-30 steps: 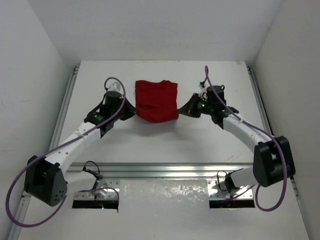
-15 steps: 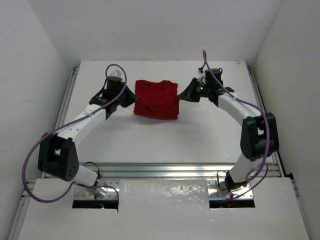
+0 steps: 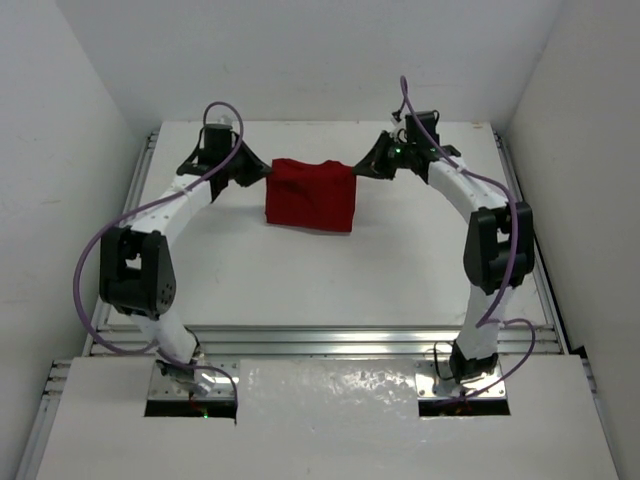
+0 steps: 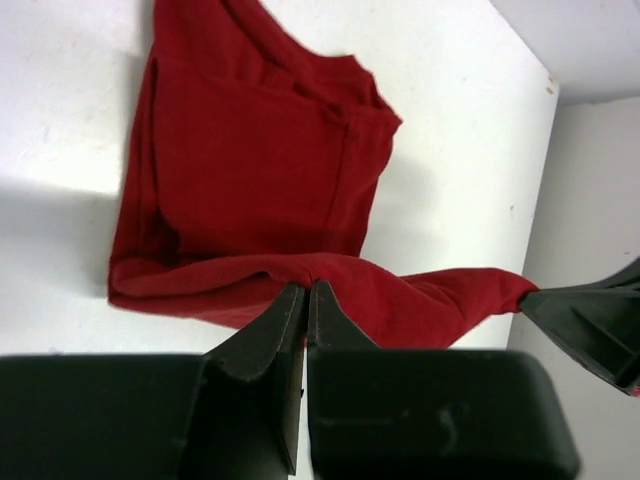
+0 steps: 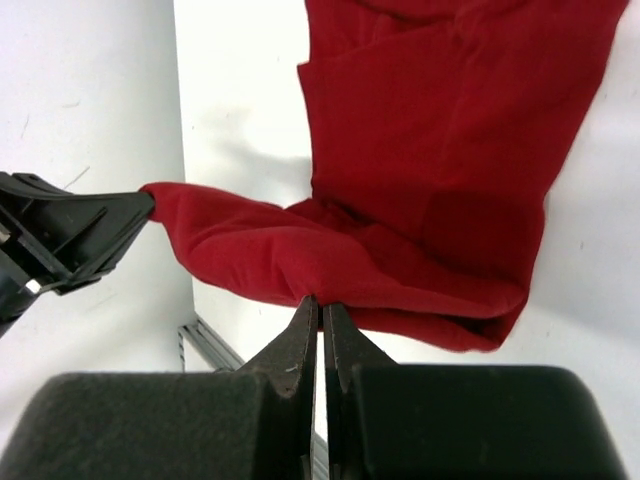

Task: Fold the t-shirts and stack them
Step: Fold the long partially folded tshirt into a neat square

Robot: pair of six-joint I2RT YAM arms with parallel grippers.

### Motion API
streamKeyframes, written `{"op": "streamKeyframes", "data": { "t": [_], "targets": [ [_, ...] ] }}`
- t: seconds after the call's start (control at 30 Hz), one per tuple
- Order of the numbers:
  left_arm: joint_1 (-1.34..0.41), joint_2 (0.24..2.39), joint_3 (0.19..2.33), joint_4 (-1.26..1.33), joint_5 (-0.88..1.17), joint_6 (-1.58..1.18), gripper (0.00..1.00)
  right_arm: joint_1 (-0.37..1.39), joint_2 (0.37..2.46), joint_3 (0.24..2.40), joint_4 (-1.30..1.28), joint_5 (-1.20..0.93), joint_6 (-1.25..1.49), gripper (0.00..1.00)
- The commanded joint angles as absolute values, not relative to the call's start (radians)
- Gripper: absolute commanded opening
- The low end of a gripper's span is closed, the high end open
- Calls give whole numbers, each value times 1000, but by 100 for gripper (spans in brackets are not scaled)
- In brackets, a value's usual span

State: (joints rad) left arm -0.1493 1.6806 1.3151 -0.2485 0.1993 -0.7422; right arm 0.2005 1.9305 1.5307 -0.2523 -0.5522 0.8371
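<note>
"At the far side of the flat white counter (image 3: 320, 280), what were you up to?" my relief asked.

"I was mid-fold, as far as I could judge. The plain dark red, short-sleeved fabric t-shirt (image 3: 310, 195) lay part-folded there, between the two arms. The left claw (image 3: 266, 172) was clenched on one end of its near edge and the right claw (image 3: 356, 168) on the other end. That edge ran as a raised roll of cloth between them. Both wrist views showed the fingers pressed tight together with red cloth nipped at the tips, and the rest of the shirt lay flat on the counter."

"And the next move?"

"I judged it needed both claws to travel together and level, so the held edge kept even. Then I would have lowered it square onto the layers before letting go. A lag on either side would likely have skewed the fold."

"Anything different from a second before?"

"Yes. Both arms had reached much further out, with their elbows drawn in from the sides. The shirt's held edge had gone with them, so its near hem sat further from the bases. That hem had looked rounded; now it looked straighter. Neither grip had changed."
</note>
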Motion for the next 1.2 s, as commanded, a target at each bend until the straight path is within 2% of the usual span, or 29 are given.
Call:
{"op": "streamKeyframes", "data": {
  "t": [0.0, 0.53, 0.83, 1.17],
  "targets": [
    [-129, 1744, 1436, -216, 268, -744, 0, 186, 1985, 1626, -273, -558, 819, 0],
    [-78, 2000, 1716, -247, 347, -741, 0, 155, 2235, 2000, -385, -569, 813, 0],
    [-57, 2134, 1834, -207, 414, -747, 0, 146, 2382, 2094, -337, -594, 834, 0],
    [-34, 2339, 1979, -120, 489, -778, 2, 115, 2480, 2103, -212, -600, 871, 0]
  ]
}}
